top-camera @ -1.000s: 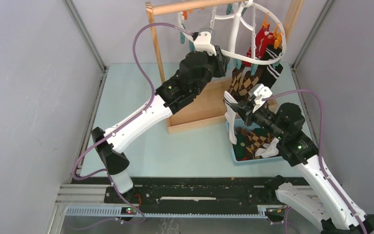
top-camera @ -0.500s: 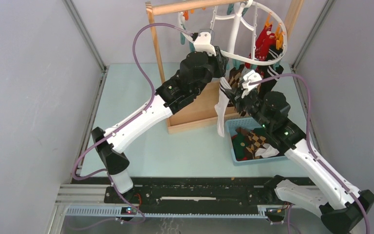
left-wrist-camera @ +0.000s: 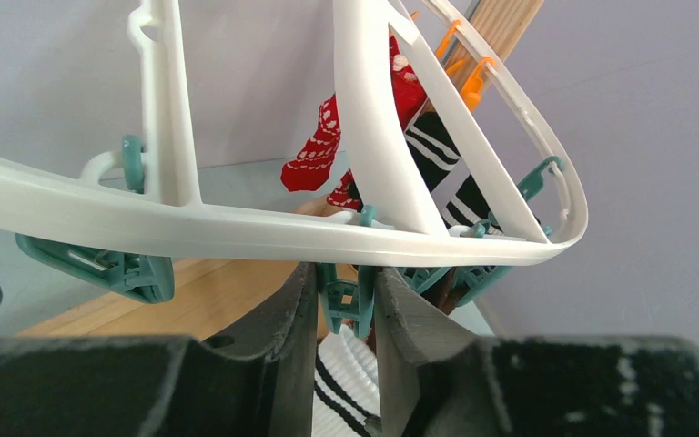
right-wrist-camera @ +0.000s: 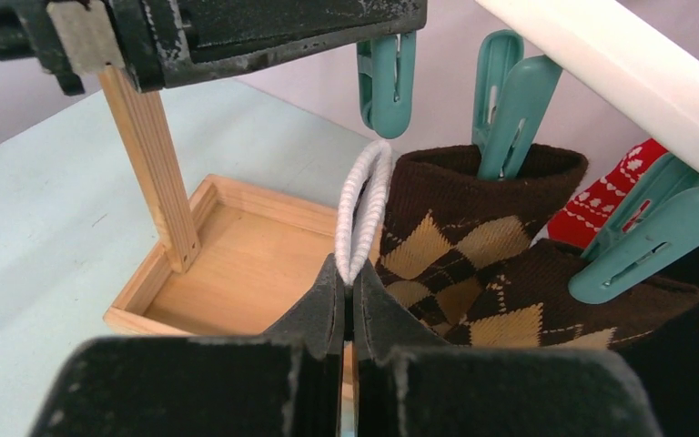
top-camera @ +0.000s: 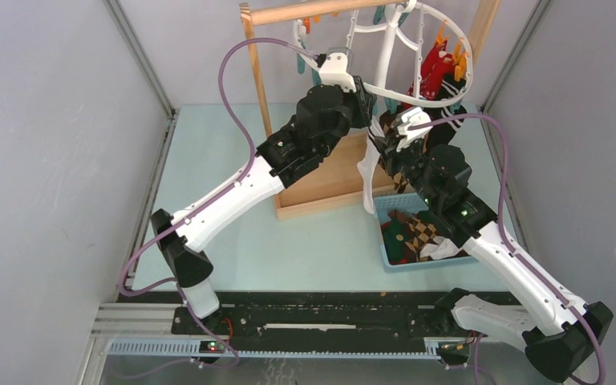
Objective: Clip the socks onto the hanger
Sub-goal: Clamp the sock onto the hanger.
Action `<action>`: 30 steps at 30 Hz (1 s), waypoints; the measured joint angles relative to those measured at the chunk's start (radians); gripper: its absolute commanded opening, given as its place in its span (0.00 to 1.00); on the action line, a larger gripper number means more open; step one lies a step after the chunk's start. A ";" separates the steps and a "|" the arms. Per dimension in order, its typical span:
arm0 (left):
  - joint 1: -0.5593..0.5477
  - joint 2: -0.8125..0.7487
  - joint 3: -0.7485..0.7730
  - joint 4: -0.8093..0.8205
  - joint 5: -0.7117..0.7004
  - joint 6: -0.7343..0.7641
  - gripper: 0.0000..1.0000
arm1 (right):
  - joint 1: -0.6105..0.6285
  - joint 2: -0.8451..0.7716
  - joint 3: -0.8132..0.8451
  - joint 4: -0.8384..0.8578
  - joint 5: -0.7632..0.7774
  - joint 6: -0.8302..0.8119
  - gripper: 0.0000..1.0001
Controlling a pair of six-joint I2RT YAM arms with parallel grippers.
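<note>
The left arm [top-camera: 233, 192] stretches from its base up and forward to the near rim of the hanger [left-wrist-camera: 237, 232]. There the left gripper [left-wrist-camera: 346, 289] squeezes one teal clip [left-wrist-camera: 338, 303] that hangs under this rim. The right arm [top-camera: 505, 261] rises from the right side toward the same place. The right gripper [right-wrist-camera: 353, 293] is clenched on the ribbed cuff of a white sock [right-wrist-camera: 365, 205], whose top is just under the clip. Only the top view shows the sock's body hanging down in front of the wooden rack [top-camera: 325, 184], and more socks lying in the blue basket [top-camera: 405, 265]. The right wrist view shows an argyle sock [right-wrist-camera: 473, 241] already clipped beside the white one, and the left wrist view shows a red sock [left-wrist-camera: 319, 150] at the far rim.
</note>
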State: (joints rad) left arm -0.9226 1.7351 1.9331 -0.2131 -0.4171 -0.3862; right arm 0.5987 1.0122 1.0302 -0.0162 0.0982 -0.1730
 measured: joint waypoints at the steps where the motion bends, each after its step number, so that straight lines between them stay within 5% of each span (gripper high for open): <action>1: 0.000 0.000 0.000 0.000 0.000 0.000 0.01 | 0.000 0.000 0.000 0.000 0.003 0.000 0.00; 30: 0.000 0.000 0.000 -0.012 0.000 -0.014 0.01 | 0.020 0.023 0.002 0.082 0.048 -0.101 0.00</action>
State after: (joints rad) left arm -0.9226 1.7351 1.9331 -0.2253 -0.4171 -0.4007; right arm 0.6189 1.0351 1.0321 0.0662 0.1463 -0.2741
